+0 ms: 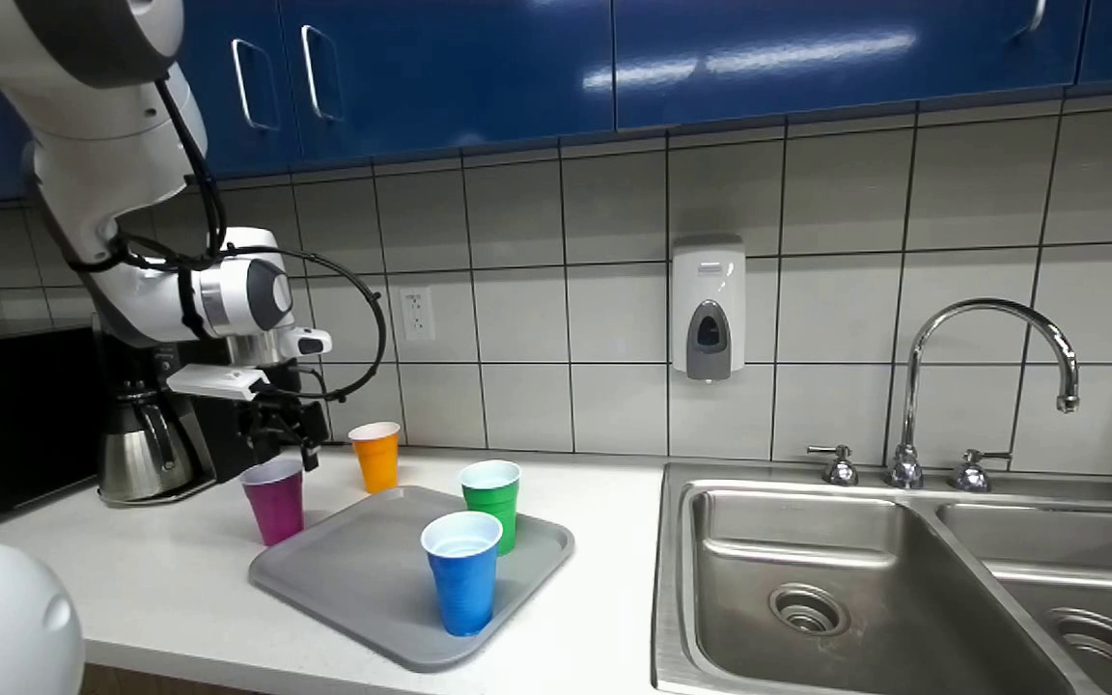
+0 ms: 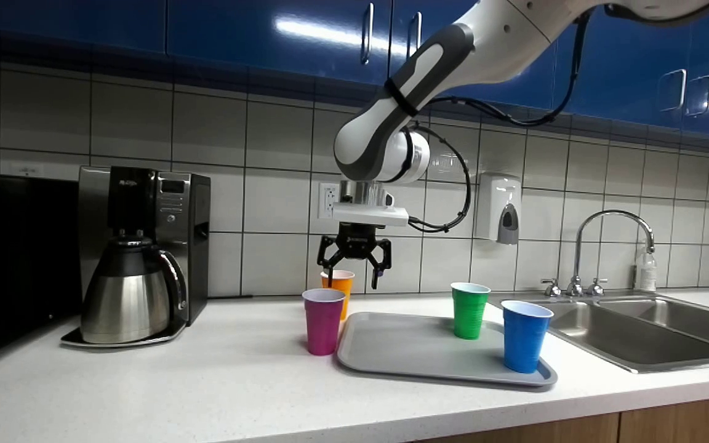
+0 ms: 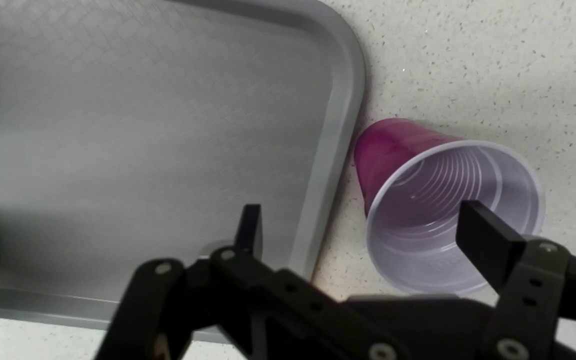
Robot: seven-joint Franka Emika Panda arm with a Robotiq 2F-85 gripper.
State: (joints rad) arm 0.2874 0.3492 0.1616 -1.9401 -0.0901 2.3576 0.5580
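My gripper (image 2: 352, 282) points down with its fingers spread, empty, above the counter near the purple cup; it also shows in an exterior view (image 1: 288, 456) and the wrist view (image 3: 360, 217). The purple cup (image 2: 323, 326) stands upright on the counter just beside the grey tray (image 2: 404, 344). In the wrist view, one finger overlaps the mouth of the purple cup (image 3: 393, 145) and the other overlaps the tray (image 3: 168, 125). An orange cup (image 1: 377, 461) stands on the counter behind. A green cup (image 1: 498, 512) and a blue cup (image 1: 464, 584) stand upright on the tray.
A coffee maker with a steel carafe (image 2: 127, 301) stands left of the cups, beside a black microwave (image 1: 15, 415). A double sink (image 1: 807, 521) with a faucet (image 1: 913, 386) lies right of the tray. A soap dispenser (image 1: 708, 309) is on the tiled wall. Blue cabinets (image 1: 459, 68) hang above.
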